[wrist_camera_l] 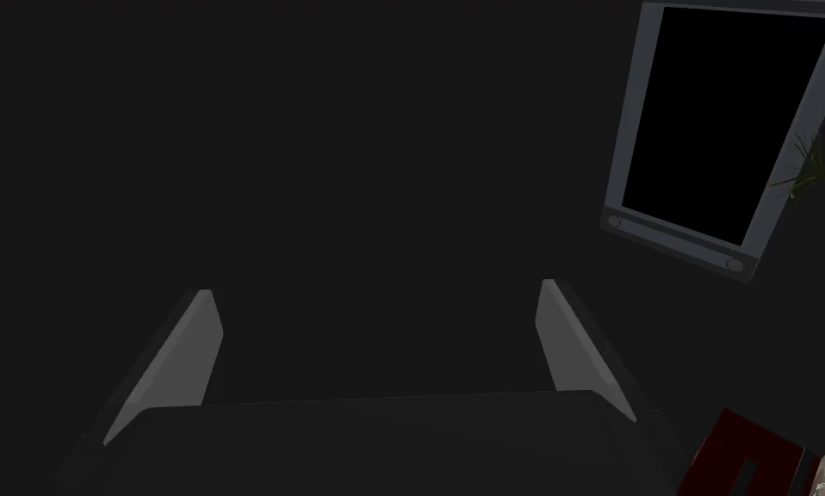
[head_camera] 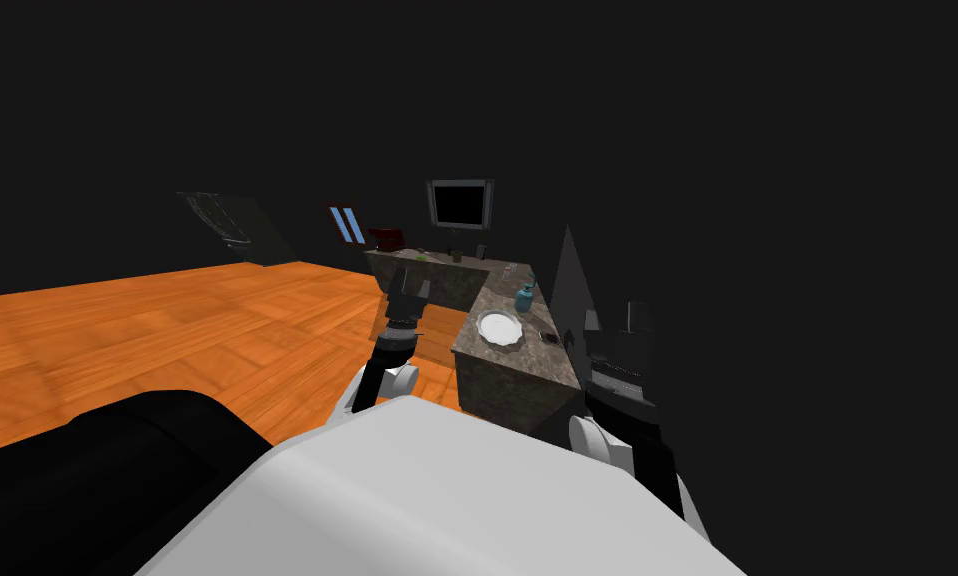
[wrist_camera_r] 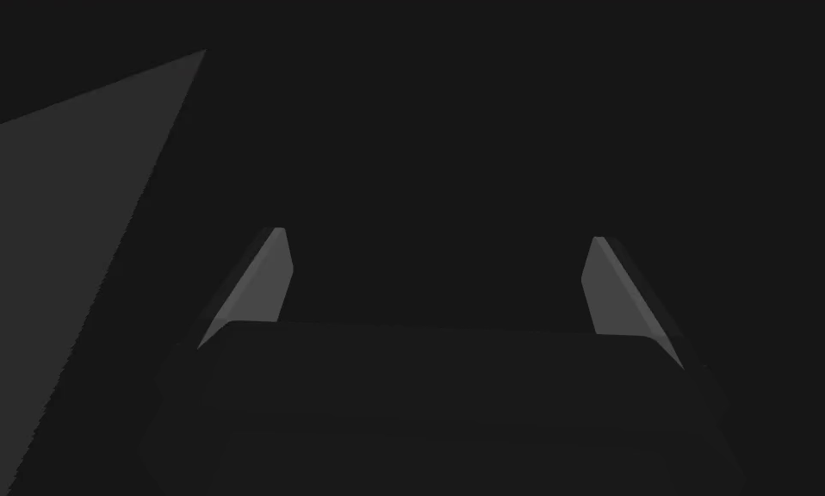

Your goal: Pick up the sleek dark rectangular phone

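Faced an L-shaped tabletop (head_camera: 523,352) of mottled grey-brown stone, standing on an orange wood floor (head_camera: 167,330) amid dim, dark walls. Spotted the phone (head_camera: 548,337) as a small dark rectangle lying flat on the near stretch of that tabletop, close to its right edge. Placed it just beside a white plate (head_camera: 498,327) but apart from it, and nearer than a blue bottle (head_camera: 524,297). Held the left end effector (wrist_camera_l: 375,288) released, with light grey fingers (wrist_camera_l: 187,362) spread wide and nothing between them, off the tabletop's left side above the floor, well apart from the phone. Held the right end effector (wrist_camera_r: 437,235) released too, empty, hovering well short of the tabletop — far from the phone. Noted a grey-framed black screen (head_camera: 460,204) on the far wall above the back run of the tabletop, and a dark red object (head_camera: 387,238) at that run's left end.
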